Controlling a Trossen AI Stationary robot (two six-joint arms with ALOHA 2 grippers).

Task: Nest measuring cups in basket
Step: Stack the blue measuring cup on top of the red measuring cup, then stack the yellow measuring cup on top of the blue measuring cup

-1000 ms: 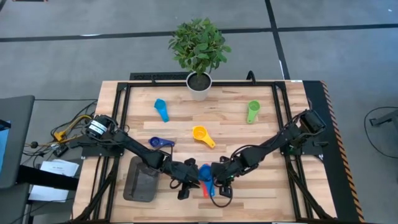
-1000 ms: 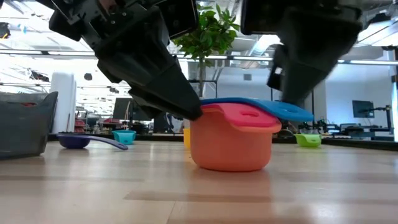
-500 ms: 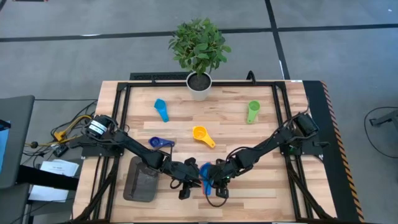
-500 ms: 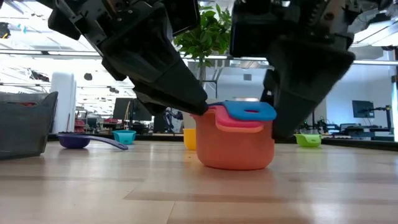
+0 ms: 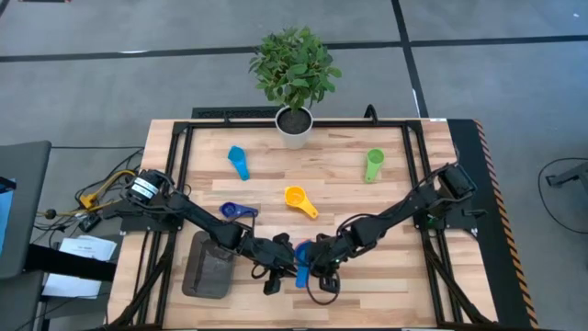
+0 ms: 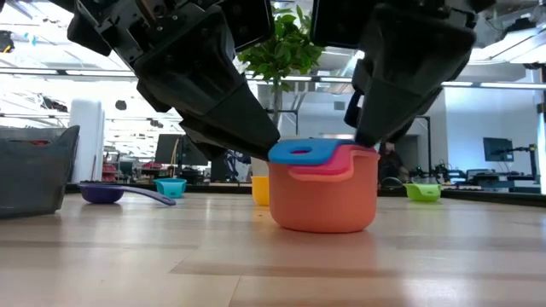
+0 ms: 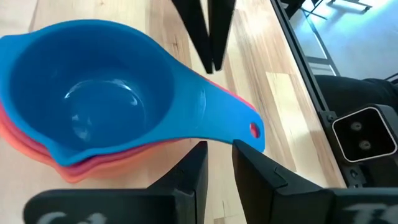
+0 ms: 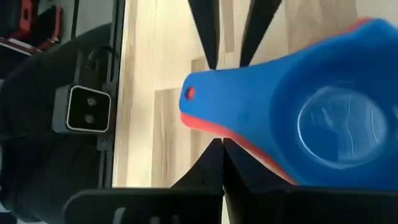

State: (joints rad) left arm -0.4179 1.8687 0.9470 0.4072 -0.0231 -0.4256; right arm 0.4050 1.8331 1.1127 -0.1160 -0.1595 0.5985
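A medium blue cup (image 7: 93,99) sits nested in a red cup, which sits in an orange cup (image 6: 324,200) standing on the table near its near edge (image 5: 301,257). The stacked handles (image 7: 239,118) stick out to one side. My left gripper (image 7: 219,152) is slightly open, with its fingertips right at the edge of those handles. My right gripper (image 8: 217,152) is shut at the handles' other edge. Light blue (image 5: 238,162), dark blue (image 5: 237,211), yellow (image 5: 299,199) and green (image 5: 373,164) cups lie apart on the table. The dark grey basket (image 5: 209,267) stands left of the stack. My left gripper's fingertips (image 7: 200,152) stand against the edge of the blue handle; I cannot tell whether they touch it. My right gripper meets the side of the stacked handles at the red edge (image 8: 233,142) under the blue one, pushing with its shut fingertips. It slants down from the table's right. The stack rests on the table.
A white plant pot (image 5: 294,124) with a leafy plant stands at the far edge. A black frame (image 5: 184,147) runs around the tabletop. Bare wood lies between the scattered cups and to the right of the stack.
The blue cup has turned within the stack: its handle swung from sticking out to one side round onto the red and orange handles. My right gripper moved toward the table's left with it. The orange and red cups stayed on the table.
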